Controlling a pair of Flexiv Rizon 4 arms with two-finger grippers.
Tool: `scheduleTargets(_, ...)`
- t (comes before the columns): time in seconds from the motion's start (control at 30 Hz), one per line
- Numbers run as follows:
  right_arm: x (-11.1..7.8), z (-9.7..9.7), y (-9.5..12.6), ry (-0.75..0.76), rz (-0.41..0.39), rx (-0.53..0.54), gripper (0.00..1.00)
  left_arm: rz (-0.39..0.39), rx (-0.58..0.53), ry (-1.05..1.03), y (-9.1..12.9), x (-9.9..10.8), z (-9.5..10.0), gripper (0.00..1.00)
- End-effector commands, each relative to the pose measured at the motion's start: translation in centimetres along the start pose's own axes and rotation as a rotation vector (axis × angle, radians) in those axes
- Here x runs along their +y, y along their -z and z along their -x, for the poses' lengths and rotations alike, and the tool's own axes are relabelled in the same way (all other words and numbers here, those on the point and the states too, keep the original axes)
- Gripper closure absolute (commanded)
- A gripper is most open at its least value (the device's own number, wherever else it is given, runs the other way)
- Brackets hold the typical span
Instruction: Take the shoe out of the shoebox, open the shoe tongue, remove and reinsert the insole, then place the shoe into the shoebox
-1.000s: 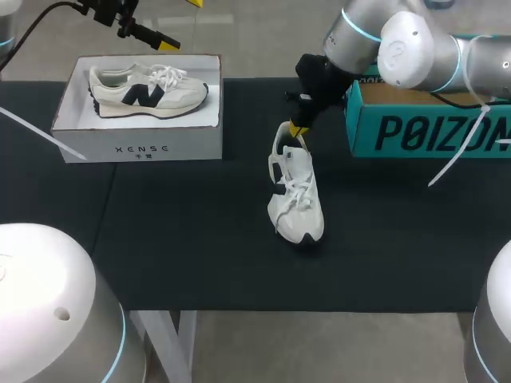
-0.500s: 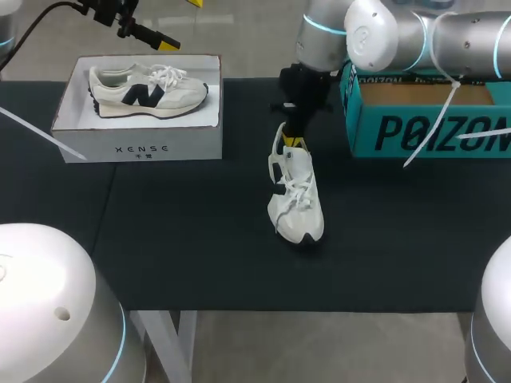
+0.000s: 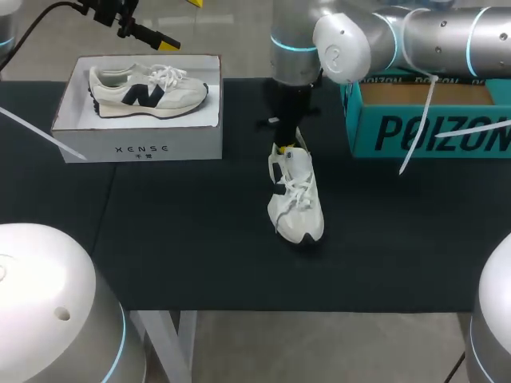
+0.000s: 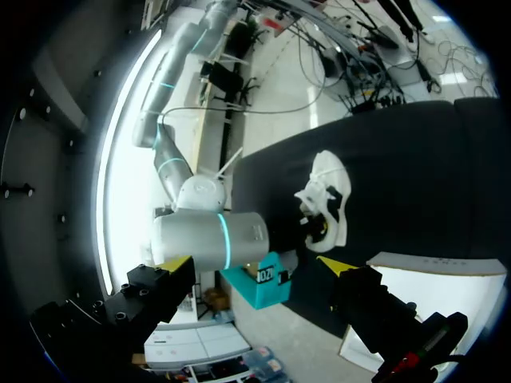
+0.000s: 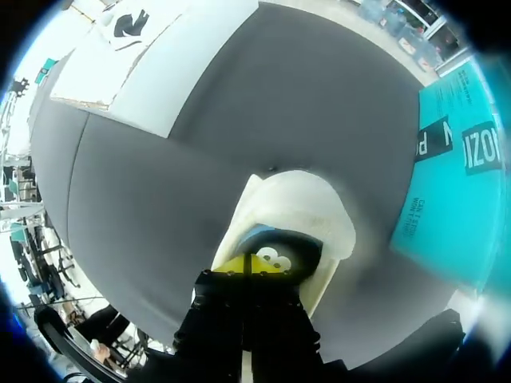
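Shoe (image 3: 295, 199) lies unmoved at frame centre on the black table (image 3: 160, 223), white, laced, toe toward the bottom edge. My right arm has swung leftward. The right gripper (image 3: 286, 146) now stands in the heel opening with its tips pressed together, while the left gripper (image 4: 254, 266) gapes empty.

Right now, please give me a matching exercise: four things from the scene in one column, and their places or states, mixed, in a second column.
1 white shoe
2 teal shoebox
3 left gripper
4 right gripper

A open, by the white box
B tips together at the shoe's heel opening
C on the black table, between the boxes
D at the table's right side

Pairs: 1-C, 2-D, 3-A, 4-B.
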State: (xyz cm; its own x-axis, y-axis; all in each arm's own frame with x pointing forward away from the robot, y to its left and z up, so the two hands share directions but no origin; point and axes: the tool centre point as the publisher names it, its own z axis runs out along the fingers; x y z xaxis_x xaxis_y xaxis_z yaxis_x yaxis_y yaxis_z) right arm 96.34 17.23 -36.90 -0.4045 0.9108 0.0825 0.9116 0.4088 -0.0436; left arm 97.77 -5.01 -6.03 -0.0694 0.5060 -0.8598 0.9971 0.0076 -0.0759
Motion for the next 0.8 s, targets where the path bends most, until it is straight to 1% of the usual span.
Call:
scheduleTargets(0.03,-0.6,0.0,-0.4,-0.006,0.018,-0.012,1.0,-0.001,0.005,0.0,0.0,0.0,0.0,0.0)
scheduleTargets(0.13,-0.5,0.1,-1.2,0.015,-0.009,-0.012,1.0,-0.001,0.005,0.0,0.0,0.0,0.0,0.0)
scheduleTargets(0.33,-0.5,0.2,-3.1,0.022,-0.031,0.015,1.0,-0.001,0.005,0.0,0.0,0.0,0.0,0.0)
scheduleTargets(0.4,-0.5,0.3,-3.2,0.022,-0.033,0.019,1.0,-0.001,0.005,0.0,0.0,0.0,0.0,0.0)
scheduleTargets(0.47,-0.5,0.3,-2.6,0.021,-0.027,0.011,1.0,-0.001,0.005,0.0,0.0,0.0,0.0,0.0)
scheduleTargets(0.63,-0.6,0.7,0.2,0.02,0.015,-0.055,1.0,-0.001,0.005,0.0,0.0,0.0,0.0,0.0)
scheduleTargets(0.73,-0.4,1.3,1.4,0.037,0.012,-0.09,1.0,-0.001,0.005,0.0,0.0,0.0,0.0,0.0)
scheduleTargets(0.8,-0.3,1.8,1.6,0.047,0.003,-0.099,1.0,-0.001,0.005,0.0,0.0,0.0,0.0,0.0)
